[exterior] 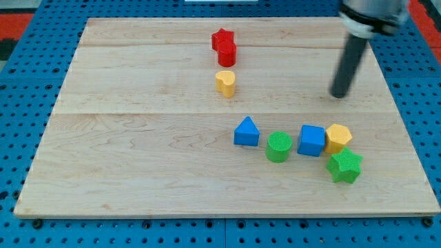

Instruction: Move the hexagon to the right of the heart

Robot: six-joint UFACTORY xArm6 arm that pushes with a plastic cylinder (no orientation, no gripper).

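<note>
We are looking down at a big pale wooden board [138,151] lying on a blue table with little holes [27,27]. Our long dark rod [348,65] is coming down from the view's top right, and my tip [339,96] is sitting on bare wood. It is just a plain stick end, so it is not pinching or holding anything.

The blocks are sitting in two bunches. Low down toward the view's right, a blue cube [312,140] is touching the yellow hexagon block [338,138] on its right side. A green star block [344,166] is sitting just below the hexagon, very close to it. A green round block [279,147] is sitting left of the cube, and a blue triangle block [247,131] is sitting left of that.

Up near the view's top middle, a red star block [222,38] is touching another red block [227,53] just below it; we cannot tell that one's shape. The small yellow heart block [225,83] is sitting just under them.

My tip is above the yellow hexagon, apart from it, and well to the right of the heart.
</note>
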